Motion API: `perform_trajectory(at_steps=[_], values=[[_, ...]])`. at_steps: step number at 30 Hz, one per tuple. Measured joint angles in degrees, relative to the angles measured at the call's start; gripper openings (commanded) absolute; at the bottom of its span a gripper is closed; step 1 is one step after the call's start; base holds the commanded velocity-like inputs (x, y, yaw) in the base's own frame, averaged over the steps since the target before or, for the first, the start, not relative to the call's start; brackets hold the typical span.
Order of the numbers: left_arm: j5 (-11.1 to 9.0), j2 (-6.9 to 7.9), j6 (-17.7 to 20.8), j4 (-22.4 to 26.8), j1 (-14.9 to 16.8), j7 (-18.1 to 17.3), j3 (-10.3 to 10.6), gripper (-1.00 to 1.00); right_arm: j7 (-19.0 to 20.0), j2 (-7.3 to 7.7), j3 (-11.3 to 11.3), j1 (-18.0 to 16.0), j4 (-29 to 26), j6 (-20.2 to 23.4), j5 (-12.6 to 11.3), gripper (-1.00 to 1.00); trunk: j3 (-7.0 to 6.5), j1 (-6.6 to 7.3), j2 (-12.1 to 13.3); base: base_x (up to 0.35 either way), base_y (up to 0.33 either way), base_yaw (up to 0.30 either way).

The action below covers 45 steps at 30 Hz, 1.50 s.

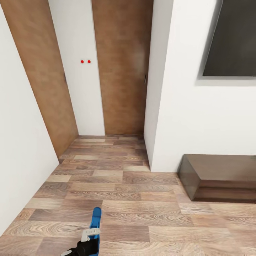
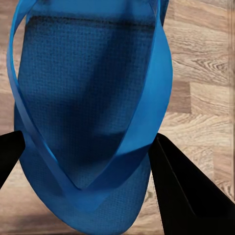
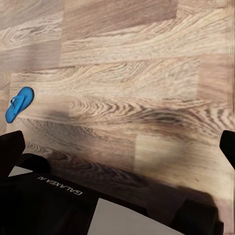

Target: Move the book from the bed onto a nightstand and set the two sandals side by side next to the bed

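My left gripper (image 1: 89, 236) is shut on a bright blue sandal (image 1: 95, 217), which sticks out forward from it low at the front of the head view. In the left wrist view the sandal (image 2: 88, 98) lies sole and straps between the two black fingers (image 2: 188, 196). A blue sandal (image 3: 18, 104) also shows small against the floor planks in the right wrist view; I cannot tell if it is the held one or its pair. My right gripper (image 3: 121, 137) hangs open over bare floor. The book, the bed and the nightstand are out of view.
I face a corner with two brown wooden doors (image 1: 122, 67) and white walls. A wall corner (image 1: 153, 106) juts out ahead. A long dark brown low cabinet (image 1: 217, 177) stands at the right under a dark panel (image 1: 233, 35). Wood-plank floor (image 1: 142, 213) lies ahead.
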<state>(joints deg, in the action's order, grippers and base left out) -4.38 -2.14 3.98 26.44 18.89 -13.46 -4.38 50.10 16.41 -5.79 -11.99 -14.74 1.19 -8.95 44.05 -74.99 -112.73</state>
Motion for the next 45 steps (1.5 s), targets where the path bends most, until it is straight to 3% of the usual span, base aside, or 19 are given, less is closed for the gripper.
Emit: perform_trajectory(at_steps=[45], values=[[0.0,-0.07,0.0,0.0,0.0,0.0,0.0,-1.00,0.0,0.03,0.0,0.0,0.0,0.0,0.0,1.00,0.00,0.00,0.0,0.000,0.000,-0.298]])
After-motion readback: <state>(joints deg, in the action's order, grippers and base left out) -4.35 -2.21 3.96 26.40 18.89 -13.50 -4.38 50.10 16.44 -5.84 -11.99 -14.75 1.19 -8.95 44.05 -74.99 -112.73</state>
